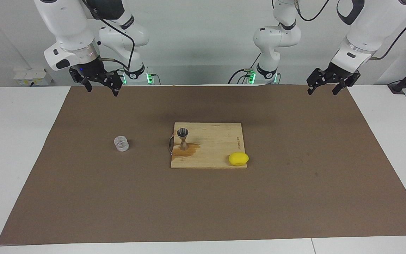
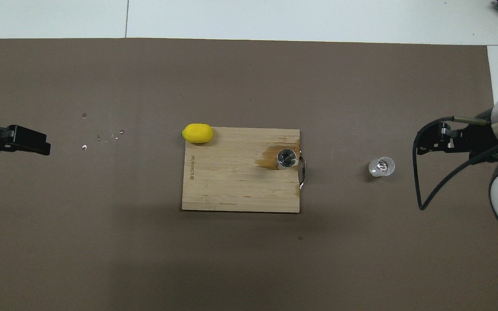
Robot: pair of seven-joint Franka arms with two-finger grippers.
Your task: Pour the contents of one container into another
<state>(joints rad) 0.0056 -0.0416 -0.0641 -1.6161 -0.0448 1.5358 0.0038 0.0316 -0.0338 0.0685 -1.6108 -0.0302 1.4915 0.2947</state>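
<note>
You can see a line of dark print on the cutting board [image 1: 220,148], near its edge toward the left arm's end, but it is too small to read. The clear cup [image 1: 121,144] stands upright on the brown mat [image 1: 294,197], well apart from the board, toward the right arm's end of the table [image 1: 12,158], with bare mat all around it. The metal jigger [image 1: 183,138] stands upright on the board beside the metal handle [image 1: 170,144], at the edge of a wet brown stain [image 1: 186,151]. A yellow lemon [image 1: 238,158] rests at the board's corner farther from the robots, toward the left arm's end, well apart from the jigger. A few small pale specks [image 2: 102,138] lie on the mat toward the left arm's end. Your right hand [image 1: 99,88] hangs high over the mat at the right arm's end, fingers wide and holding nothing. Your left hand [image 1: 323,90] waits over the middle of the mat's edge at its own end, also wide and empty. Nothing stands between the cup and the jigger.
</note>
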